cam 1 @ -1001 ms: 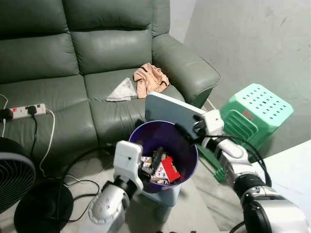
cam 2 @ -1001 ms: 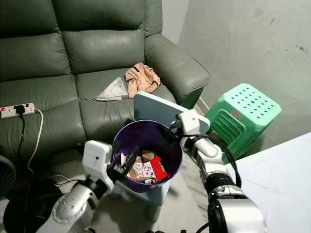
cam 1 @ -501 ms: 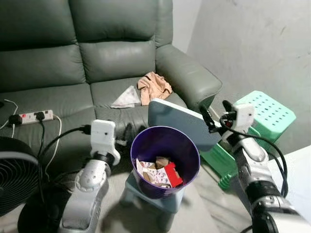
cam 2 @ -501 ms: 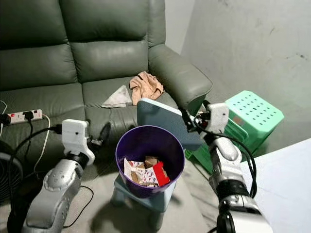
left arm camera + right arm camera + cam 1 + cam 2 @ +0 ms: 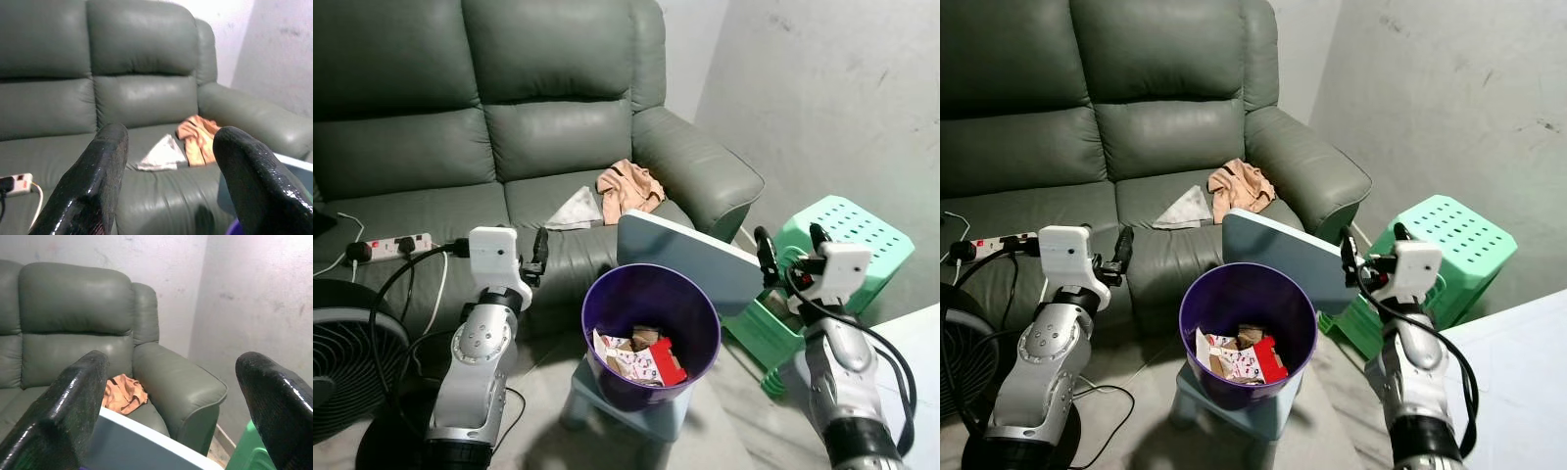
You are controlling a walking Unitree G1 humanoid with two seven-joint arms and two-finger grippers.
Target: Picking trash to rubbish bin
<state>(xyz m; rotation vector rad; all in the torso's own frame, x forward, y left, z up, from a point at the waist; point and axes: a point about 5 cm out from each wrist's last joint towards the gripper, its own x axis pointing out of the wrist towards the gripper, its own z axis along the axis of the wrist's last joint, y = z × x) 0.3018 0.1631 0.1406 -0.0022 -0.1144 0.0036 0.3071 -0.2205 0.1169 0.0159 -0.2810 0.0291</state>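
Observation:
A purple rubbish bin (image 5: pixel 651 328) stands before the sofa, with red and white packets and paper (image 5: pixel 636 357) lying in its bottom. A grey-blue chair back stands behind its rim. On the sofa seat lie a white crumpled paper (image 5: pixel 573 208) and an orange cloth (image 5: pixel 628 186). My left gripper (image 5: pixel 540 257) is raised to the left of the bin, open and empty, facing the sofa. My right gripper (image 5: pixel 790 245) is raised to the right of the bin, beside the chair back, open and empty. The left wrist view looks at the paper (image 5: pixel 161 154) and cloth (image 5: pixel 195 139).
The bin rests on a small grey-blue chair (image 5: pixel 636 416). A green plastic stool (image 5: pixel 847 230) stands upright at the right by the wall. A power strip (image 5: pixel 396 245) with cables sits on the sofa's left; a black fan (image 5: pixel 342 352) stands at lower left. A white table corner (image 5: pixel 920 343) is at right.
Both grippers have pulled up and away from the bin: the left out to the bin's left, the right out to its right. The camera has shifted too.

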